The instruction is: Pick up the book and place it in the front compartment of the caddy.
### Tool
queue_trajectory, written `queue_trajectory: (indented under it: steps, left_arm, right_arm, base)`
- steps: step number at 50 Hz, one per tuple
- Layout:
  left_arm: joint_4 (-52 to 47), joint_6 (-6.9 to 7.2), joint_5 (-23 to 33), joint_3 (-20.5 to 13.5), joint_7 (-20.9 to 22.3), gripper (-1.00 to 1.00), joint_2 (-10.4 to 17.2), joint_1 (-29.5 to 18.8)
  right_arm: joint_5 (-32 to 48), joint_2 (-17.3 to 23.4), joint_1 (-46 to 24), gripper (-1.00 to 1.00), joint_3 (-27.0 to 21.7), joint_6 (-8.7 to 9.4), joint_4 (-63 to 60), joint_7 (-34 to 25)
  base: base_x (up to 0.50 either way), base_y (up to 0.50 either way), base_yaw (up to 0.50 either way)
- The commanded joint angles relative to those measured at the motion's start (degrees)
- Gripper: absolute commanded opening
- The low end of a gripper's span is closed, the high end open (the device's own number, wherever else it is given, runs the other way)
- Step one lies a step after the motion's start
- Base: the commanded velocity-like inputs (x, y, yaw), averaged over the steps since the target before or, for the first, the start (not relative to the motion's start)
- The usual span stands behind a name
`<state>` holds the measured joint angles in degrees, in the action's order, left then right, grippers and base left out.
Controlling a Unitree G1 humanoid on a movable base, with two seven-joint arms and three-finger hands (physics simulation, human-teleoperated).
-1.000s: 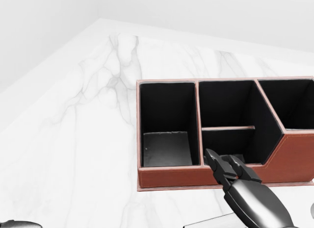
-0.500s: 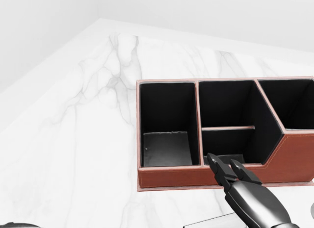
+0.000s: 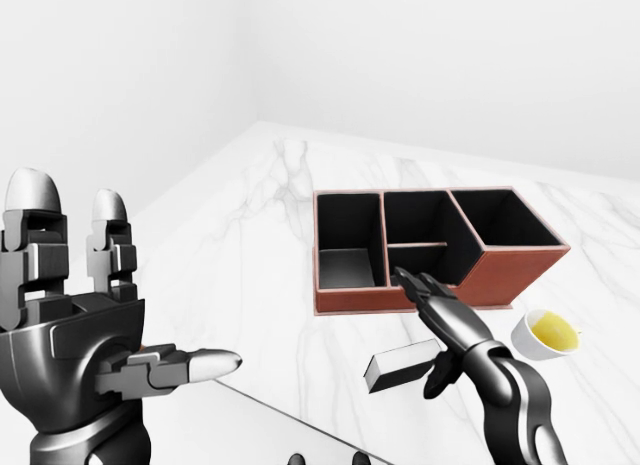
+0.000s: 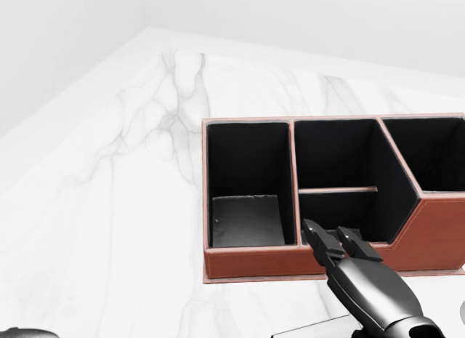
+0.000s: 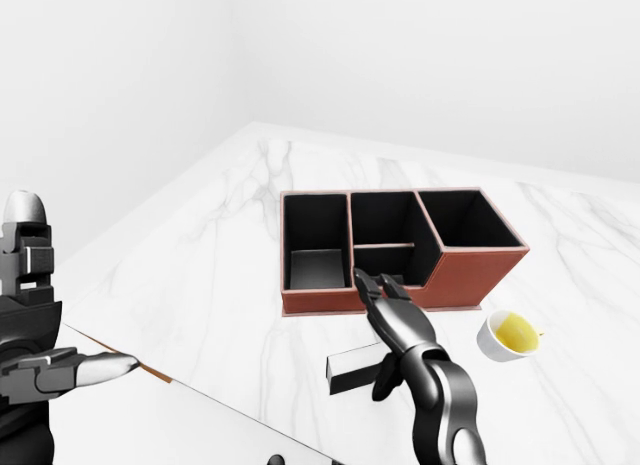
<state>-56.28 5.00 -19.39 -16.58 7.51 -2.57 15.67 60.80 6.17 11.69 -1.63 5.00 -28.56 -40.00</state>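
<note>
Your right hand (image 3: 440, 320) barely shifts from a moment ago: in the head view its fingertips creep slightly back up toward the caddy (image 4: 240, 259) wall, and the camera holds steady. The fingers (image 3: 415, 285) stretch out straight over the caddy's near wall, the thumb hangs down beside the book (image 3: 400, 366), and nothing is gripped. The book lies flat on the marble surface (image 3: 250, 275) just under and to the left of your palm, outside the caddy. So the pickup is not yet made, I'd say; you're overshooting the book. A cup of yellow liquid (image 3: 546, 333) sits to the right of that hand. Your left hand (image 3: 75, 325) is raised, spread open and empty, well away.
</note>
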Motion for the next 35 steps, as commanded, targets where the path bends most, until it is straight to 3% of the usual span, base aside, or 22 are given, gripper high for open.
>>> queue_trajectory:
  steps: [1,35]
  left_arm:
    - [7.5,0.00,2.9,2.0,-0.9,1.00,0.1,-2.4]
    - [9.2,0.00,2.1,0.7,-0.5,1.00,0.1,-2.4]
  right_arm:
    - [1.0,-0.2,-2.6,1.00,1.1,0.00,3.7,0.0]
    - [-0.4,0.5,1.1,1.00,4.6,0.00,11.0,0.0]
  base:
    - [0.00,0.00,0.00]
    - [0.00,0.00,0.00]
